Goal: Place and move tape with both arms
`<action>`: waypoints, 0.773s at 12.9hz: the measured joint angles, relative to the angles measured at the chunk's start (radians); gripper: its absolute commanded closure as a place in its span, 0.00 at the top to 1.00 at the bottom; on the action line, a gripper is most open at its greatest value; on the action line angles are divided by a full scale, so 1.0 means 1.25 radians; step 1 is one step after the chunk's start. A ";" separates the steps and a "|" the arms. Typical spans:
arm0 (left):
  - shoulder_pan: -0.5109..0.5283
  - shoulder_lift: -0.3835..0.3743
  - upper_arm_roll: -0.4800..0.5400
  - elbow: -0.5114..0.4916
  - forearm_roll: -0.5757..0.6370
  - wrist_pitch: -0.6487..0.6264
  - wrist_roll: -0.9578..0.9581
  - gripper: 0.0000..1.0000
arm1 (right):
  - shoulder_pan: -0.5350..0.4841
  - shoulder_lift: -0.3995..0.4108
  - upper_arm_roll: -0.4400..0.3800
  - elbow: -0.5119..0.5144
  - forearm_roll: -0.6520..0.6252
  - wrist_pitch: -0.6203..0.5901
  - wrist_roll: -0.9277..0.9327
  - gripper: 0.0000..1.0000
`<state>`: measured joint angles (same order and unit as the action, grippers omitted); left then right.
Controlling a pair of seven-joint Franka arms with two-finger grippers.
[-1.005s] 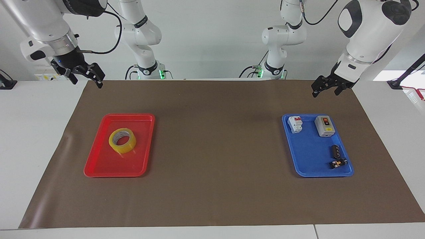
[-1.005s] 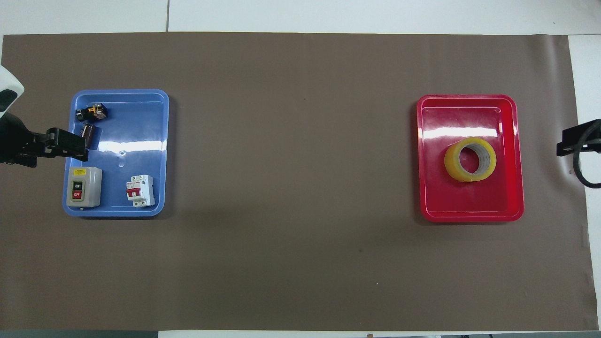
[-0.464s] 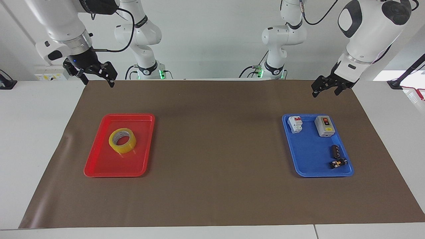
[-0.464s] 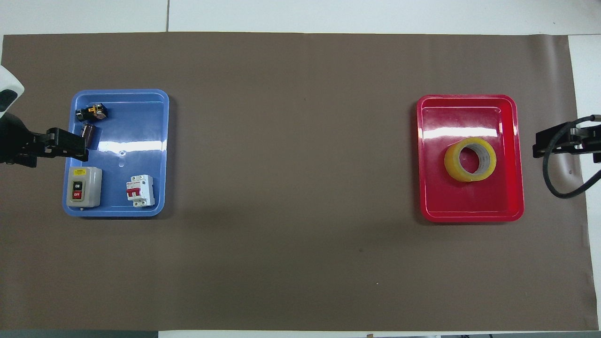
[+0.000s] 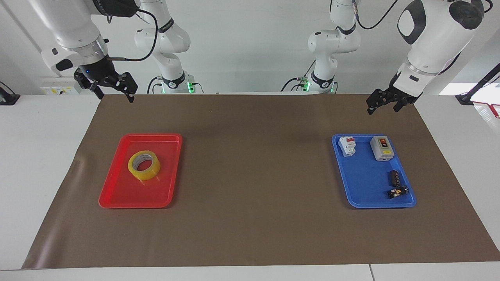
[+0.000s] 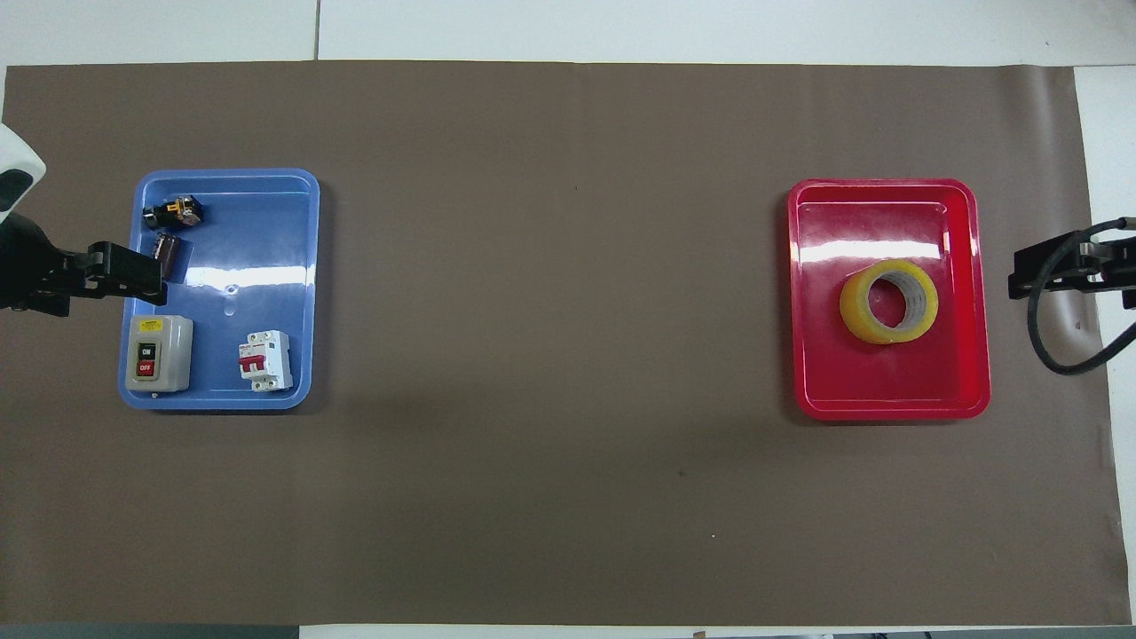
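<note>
The tape (image 5: pixel 144 165), a yellow roll with a whitish core, lies flat in the red tray (image 5: pixel 117 195) toward the right arm's end of the table; it also shows in the overhead view (image 6: pixel 888 301). My right gripper (image 5: pixel 114 96) is open and empty, raised over the mat's edge beside the red tray; its tip shows in the overhead view (image 6: pixel 1021 282). My left gripper (image 5: pixel 382 109) is open and empty, raised by the outer edge of the blue tray (image 5: pixel 363 183); it also shows in the overhead view (image 6: pixel 146 284). Neither gripper touches the tape.
The blue tray (image 6: pixel 266 231) holds a grey ON/OFF switch box (image 6: pixel 157 353), a white circuit breaker (image 6: pixel 264 360), a small black cylinder (image 6: pixel 166 248) and a small black-and-yellow part (image 6: pixel 176 211). A brown mat (image 6: pixel 550 355) covers the table between the trays.
Over the last second my right gripper moved inward toward the mat and the red tray; in the last half second it barely moved. The left arm and the tape have not moved.
</note>
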<state>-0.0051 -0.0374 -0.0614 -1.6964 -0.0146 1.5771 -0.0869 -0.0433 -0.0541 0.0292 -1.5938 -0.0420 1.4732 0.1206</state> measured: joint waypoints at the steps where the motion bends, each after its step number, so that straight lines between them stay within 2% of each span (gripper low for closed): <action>1: 0.000 0.000 0.000 0.000 0.000 0.000 0.000 1.00 | -0.003 0.000 -0.001 0.000 0.000 0.000 0.000 1.00; 8: 0.000 0.000 0.000 0.000 0.000 0.000 0.000 1.00 | 0.001 0.000 -0.007 0.000 0.000 0.000 0.000 1.00; 10: 0.000 0.000 0.000 0.000 0.000 0.000 0.000 1.00 | 0.050 0.000 -0.055 0.000 0.000 0.000 0.000 1.00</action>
<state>-0.0051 -0.0374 -0.0614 -1.6964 -0.0146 1.5771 -0.0869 0.0197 -0.0541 -0.0389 -1.5938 -0.0420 1.4733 0.1206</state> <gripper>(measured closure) 0.000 0.000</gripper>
